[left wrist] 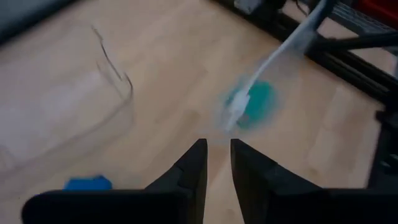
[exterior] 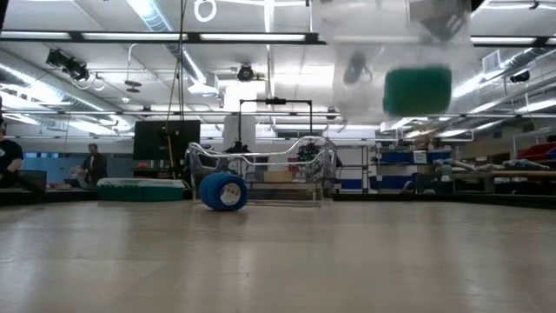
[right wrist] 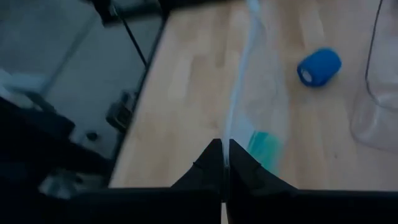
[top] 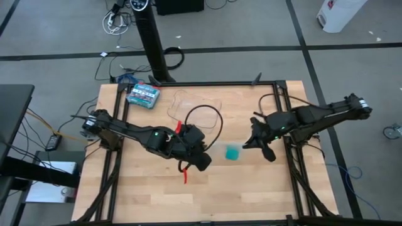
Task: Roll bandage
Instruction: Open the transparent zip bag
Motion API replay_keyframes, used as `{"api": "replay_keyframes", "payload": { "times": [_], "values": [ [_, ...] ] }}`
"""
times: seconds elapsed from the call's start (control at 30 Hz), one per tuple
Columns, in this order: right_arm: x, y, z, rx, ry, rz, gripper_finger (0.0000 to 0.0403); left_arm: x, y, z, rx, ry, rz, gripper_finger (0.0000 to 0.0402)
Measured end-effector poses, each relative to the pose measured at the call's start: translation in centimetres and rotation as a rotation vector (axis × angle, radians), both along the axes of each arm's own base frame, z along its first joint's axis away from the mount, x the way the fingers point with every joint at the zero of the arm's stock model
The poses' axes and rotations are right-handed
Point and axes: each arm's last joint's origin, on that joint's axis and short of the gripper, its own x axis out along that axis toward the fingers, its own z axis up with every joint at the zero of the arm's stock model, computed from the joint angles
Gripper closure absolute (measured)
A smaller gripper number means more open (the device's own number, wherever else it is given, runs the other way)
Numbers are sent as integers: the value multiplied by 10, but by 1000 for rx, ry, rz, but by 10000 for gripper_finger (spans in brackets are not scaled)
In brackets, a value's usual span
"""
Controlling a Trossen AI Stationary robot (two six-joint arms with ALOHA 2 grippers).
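My right jaws are pinched shut on the edge of a clear bag (right wrist: pixel 239 87), held above the table (top: pixel 251 188) with a teal roll (right wrist: pixel 266 148) inside. My left jaws stand slightly parted, gripping nothing. The bandage (right wrist: pixel 319 66), a blue roll, lies on the table near a clear tray (left wrist: pixel 118 93).

Wood table (top: pixel 151 194) seen from above, left arm w/ gripper (top: pixel 202 162) near centre, red bits beside it, right gripper (top: pixel 256 142) just beside small teal roll (top: pixel 233 152), green-and-white box (top: pixel 142 95) at far left corner, clear container (top: pixel 196 103) near it.
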Motion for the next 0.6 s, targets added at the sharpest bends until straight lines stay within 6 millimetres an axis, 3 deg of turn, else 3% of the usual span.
{"api": "replay_keyframes", "payload": {
  "times": [0.17,0.33,0.6],
  "values": [
    [-11,-4,18,77,-98,-39,403,1,5,18,132,-92,-53,323],
    [-17,-7,37,30,-137,-63,403,4,10,36,271,-163,-160,306],
    [-28,-11,48,-52,-24,-101,403,-10,22,31,236,-33,-134,245]
  ]
}}
